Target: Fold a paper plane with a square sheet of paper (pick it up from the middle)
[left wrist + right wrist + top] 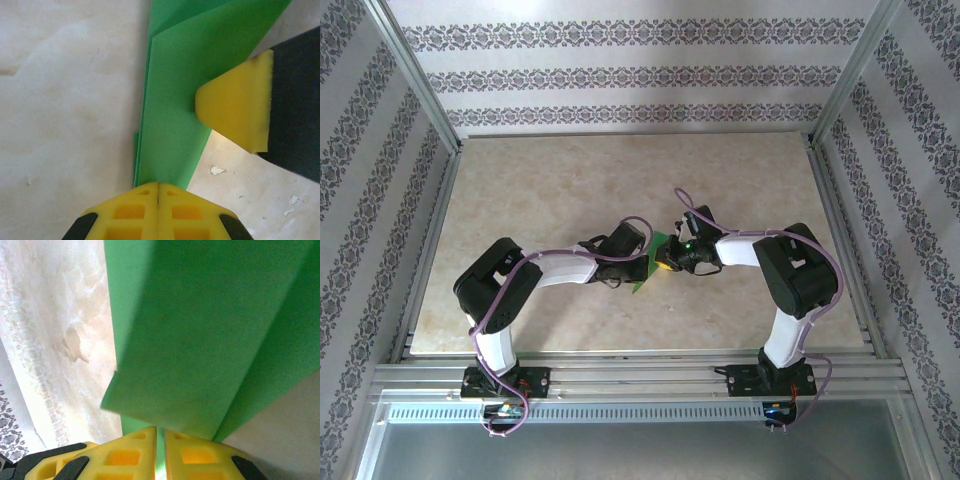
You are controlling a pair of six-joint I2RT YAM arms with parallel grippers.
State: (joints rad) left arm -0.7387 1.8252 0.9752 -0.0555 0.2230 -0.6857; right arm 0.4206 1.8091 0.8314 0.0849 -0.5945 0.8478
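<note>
Folding is midway: the green paper (pixel 170 100) is pinched by left gripper (pixel 158 192), with right gripper (pixel 160 432) part open at it; next, a wing crease likely needs pressing flat.

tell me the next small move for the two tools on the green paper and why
Probably ease the right tool toward the left tool to close the fold flat. The left tool is shut on the folded green paper, the right tool is part open at it, and its layers fan apart rather than lying together.
</note>
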